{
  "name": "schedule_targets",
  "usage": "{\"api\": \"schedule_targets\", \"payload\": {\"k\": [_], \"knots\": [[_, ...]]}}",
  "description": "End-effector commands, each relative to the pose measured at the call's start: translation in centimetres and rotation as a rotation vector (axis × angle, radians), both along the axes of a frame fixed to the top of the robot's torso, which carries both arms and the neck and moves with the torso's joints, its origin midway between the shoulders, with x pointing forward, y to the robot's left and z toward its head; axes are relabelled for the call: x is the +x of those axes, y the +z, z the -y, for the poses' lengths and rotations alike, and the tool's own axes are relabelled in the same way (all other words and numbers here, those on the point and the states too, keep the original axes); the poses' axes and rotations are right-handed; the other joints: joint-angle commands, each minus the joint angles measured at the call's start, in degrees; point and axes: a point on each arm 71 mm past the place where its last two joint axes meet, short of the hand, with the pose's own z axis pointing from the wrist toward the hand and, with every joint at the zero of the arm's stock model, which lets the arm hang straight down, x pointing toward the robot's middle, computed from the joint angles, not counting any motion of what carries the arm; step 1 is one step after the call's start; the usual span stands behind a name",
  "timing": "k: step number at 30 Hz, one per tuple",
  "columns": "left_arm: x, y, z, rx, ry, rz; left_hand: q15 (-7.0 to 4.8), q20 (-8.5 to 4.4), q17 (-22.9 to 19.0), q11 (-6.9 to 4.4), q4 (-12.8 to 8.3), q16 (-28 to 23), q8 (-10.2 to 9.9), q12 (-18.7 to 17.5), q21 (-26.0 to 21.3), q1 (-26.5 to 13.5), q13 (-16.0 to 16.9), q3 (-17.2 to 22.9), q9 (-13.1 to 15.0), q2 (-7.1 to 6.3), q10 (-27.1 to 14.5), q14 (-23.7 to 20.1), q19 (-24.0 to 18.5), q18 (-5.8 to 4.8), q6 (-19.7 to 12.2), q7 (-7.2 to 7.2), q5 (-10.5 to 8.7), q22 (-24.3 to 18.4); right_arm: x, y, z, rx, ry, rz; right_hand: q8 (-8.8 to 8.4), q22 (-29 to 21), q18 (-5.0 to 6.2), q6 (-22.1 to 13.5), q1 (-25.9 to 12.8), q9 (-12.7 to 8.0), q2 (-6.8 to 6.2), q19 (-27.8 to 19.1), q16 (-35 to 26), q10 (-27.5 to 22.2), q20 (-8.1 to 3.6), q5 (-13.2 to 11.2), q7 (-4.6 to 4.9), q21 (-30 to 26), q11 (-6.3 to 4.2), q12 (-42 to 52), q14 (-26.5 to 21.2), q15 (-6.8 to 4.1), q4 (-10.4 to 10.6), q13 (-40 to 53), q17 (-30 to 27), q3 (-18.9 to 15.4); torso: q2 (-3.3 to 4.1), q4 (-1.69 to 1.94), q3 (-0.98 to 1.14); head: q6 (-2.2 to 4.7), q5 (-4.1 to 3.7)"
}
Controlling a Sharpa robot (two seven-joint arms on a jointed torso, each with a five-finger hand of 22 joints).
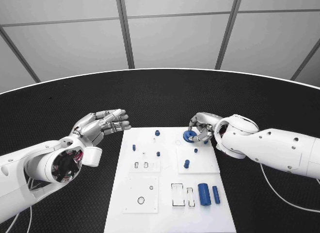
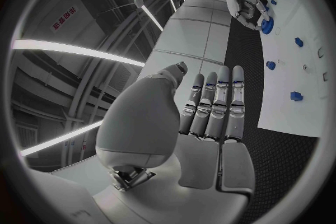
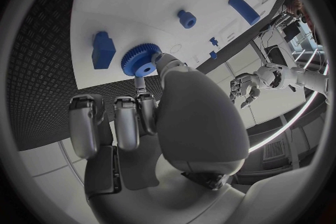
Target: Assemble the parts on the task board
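head view: right hand [image 1: 204, 127] at the task board [image 1: 167, 213]'s far right corner, pinching a blue toothed gear [image 1: 191, 135]; left hand [image 1: 103, 124] beside the board, empty. left wrist view: fingers [image 2: 213, 105] straight, close together. right wrist view: gear [image 3: 142, 60] ridged, flat on the board.

Black table [image 1: 62, 102] with white task board [image 1: 150, 204] at centre
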Motion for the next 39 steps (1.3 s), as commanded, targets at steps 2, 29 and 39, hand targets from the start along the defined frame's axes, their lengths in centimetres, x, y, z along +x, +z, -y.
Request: {"api": "schedule_targets", "payload": {"k": [2,29,39], "knots": [[0.0,0.0,0.0,0.000,0.000,0.000,0.20,0.04,0.05,0.25,0.09,-0.30,-0.31,-0.36,0.35,-0.36,-0.04,0.31,-0.05,-0.26,0.16,-0.31,0.35,0.70,-0.18,1.33,-0.31,-0.01,-0.1,0.1,-0.1,0.004,0.008,0.011,-0.12,15.10,-0.70,0.99,0.01,-0.08,-0.94,5.95,0.31,0.63,0.07,1.87,-0.16,0.15,-0.13,0.24,5.66,0.22,-0.41,9.57,13.30,2.58,-0.06,-0.03,-0.01,0.03,0.01],[0.2,-0.1,0.4,-0.001,-0.009,-0.002,0.21,0.04,0.06,0.27,0.09,-0.34,-0.35,-0.42,0.36,-0.38,-0.04,0.39,-0.06,-0.28,0.14,-0.35,0.34,0.70,-0.21,1.35,-0.32,-0.02,-2.6,2.1,-8.0,-0.055,0.218,0.243,1.22,15.10,-0.70,5.01,-2.02,0.43,-1.68,5.95,0.46,2.28,-0.85,7.44,-1.59,0.15,-1.40,1.87,5.75,-0.85,-2.55,11.00,13.70,9.03,-0.09,0.21,-0.17,0.51,0.16],[0.2,-0.1,0.6,-0.002,-0.012,-0.002,0.21,0.04,0.06,0.27,0.09,-0.34,-0.35,-0.42,0.36,-0.38,-0.04,0.39,-0.06,-0.28,0.14,-0.35,0.34,0.70,-0.21,1.35,-0.32,-0.02,-2.4,2.0,-12.6,-0.071,0.292,0.273,1.11,15.10,-0.70,4.94,-2.22,0.41,-1.69,5.95,0.44,2.25,-0.89,7.45,-1.58,0.15,-1.41,1.84,5.74,-0.87,-2.62,10.96,13.66,9.22,0.12,0.23,-0.13,0.72,0.33]]}}
